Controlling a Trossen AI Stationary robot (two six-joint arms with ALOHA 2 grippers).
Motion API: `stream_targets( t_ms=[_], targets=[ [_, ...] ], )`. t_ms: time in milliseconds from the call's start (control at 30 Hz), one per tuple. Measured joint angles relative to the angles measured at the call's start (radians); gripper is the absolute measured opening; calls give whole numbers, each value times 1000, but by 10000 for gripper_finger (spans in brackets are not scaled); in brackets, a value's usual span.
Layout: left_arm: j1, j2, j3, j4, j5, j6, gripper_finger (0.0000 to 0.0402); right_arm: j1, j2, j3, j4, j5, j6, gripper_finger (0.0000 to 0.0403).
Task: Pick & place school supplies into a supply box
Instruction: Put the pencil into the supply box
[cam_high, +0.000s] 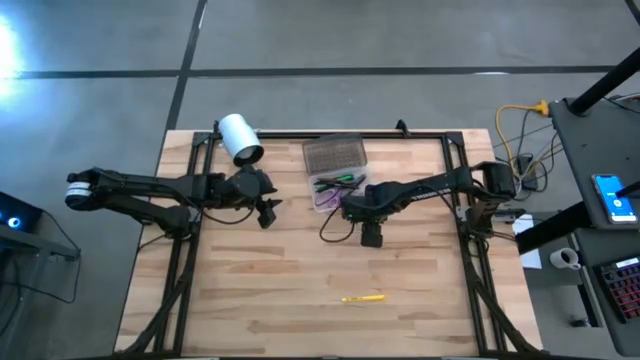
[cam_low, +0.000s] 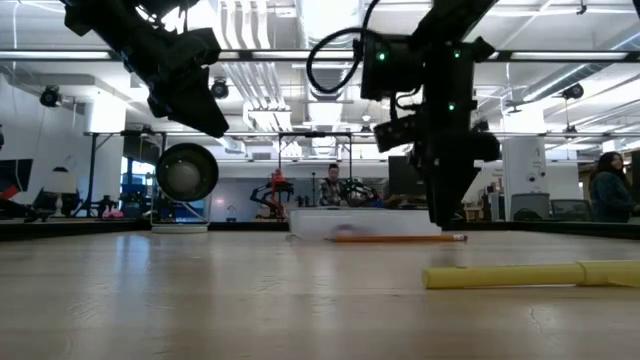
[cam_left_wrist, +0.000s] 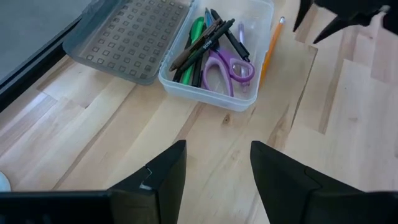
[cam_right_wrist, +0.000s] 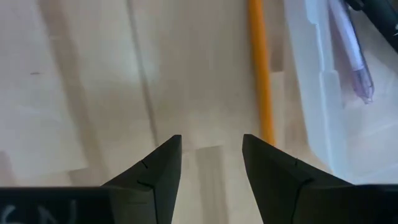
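Observation:
The supply box (cam_high: 333, 186) stands open at the table's far middle, its grey lid (cam_left_wrist: 127, 37) laid back flat. Inside it lie purple-handled scissors (cam_left_wrist: 225, 68) and green and black pens (cam_left_wrist: 202, 40). An orange pencil (cam_right_wrist: 260, 68) lies on the table along the box's near wall. My right gripper (cam_right_wrist: 211, 155) points straight down, open, just above the bare wood beside that pencil. My left gripper (cam_left_wrist: 217, 162) hangs open to the box's left, tilted down toward it. A yellow pen (cam_high: 362, 298) lies near the table's front edge.
A white lamp stands at the far left corner. A black frame rail (cam_high: 330, 133) runs along the table's far edge. Bare wood (cam_high: 270, 290) stretches between the box and the yellow pen. People and equipment show in the room behind.

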Motion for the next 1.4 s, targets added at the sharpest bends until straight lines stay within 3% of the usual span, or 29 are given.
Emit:
stream_targets(
  t_ms=[467,1200,1400],
  targets=[
    [0,0,0,0,-1,0,164,-112,71,32,19,25,-142,162],
    [0,0,0,0,-4,-24,164,-110,117,35,60,21,-194,161],
    [0,0,0,0,-3,-26,164,-111,113,39,53,-32,-189,134]
  ],
)
